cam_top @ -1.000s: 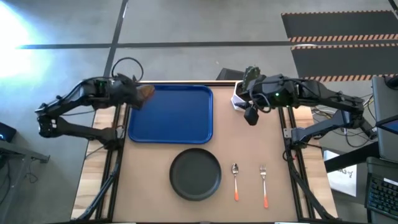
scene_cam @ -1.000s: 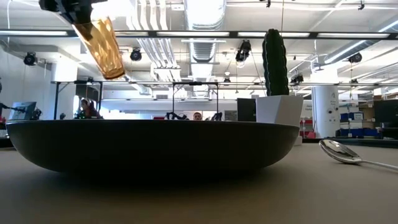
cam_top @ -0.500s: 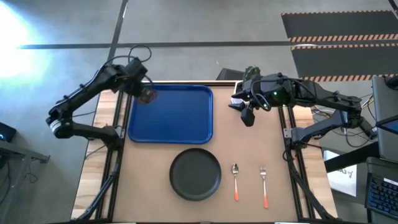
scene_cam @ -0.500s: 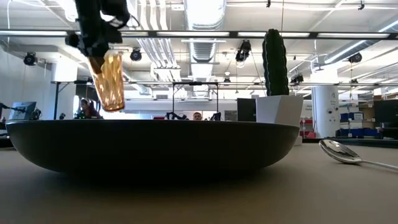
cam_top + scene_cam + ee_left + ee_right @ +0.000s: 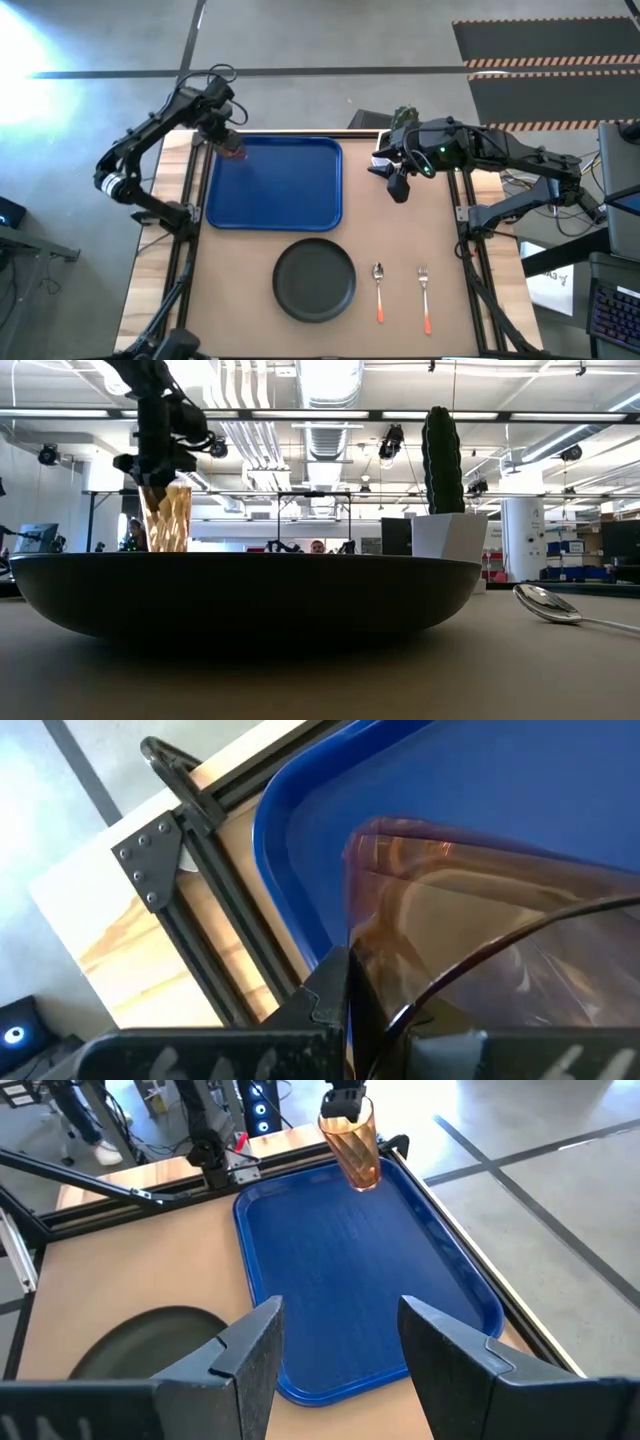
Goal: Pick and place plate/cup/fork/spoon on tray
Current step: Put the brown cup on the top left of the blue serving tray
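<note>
Step in hand: cup placement. The cup (image 5: 232, 152) is pinched by the left claw (image 5: 227, 143) over the tray (image 5: 290, 195), at the tray's upper-left corner in the high view; whether its base touches the tray cannot be told. The right claw (image 5: 398, 187) is held spread, right of the tray. Plate (image 5: 315, 279), spoon (image 5: 379, 291) and fork (image 5: 424, 297) lie on the tabletop (image 5: 420, 235), lower centre. Next move, as judged: cup lowered upright, then released.

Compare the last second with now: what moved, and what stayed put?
The left pincer, shut on the translucent amber tumbler, swung it from tilted to upright and lowered it over the blue plastic tray's far left corner. The right pincer stays open; the round black plate is unmoved.
</note>
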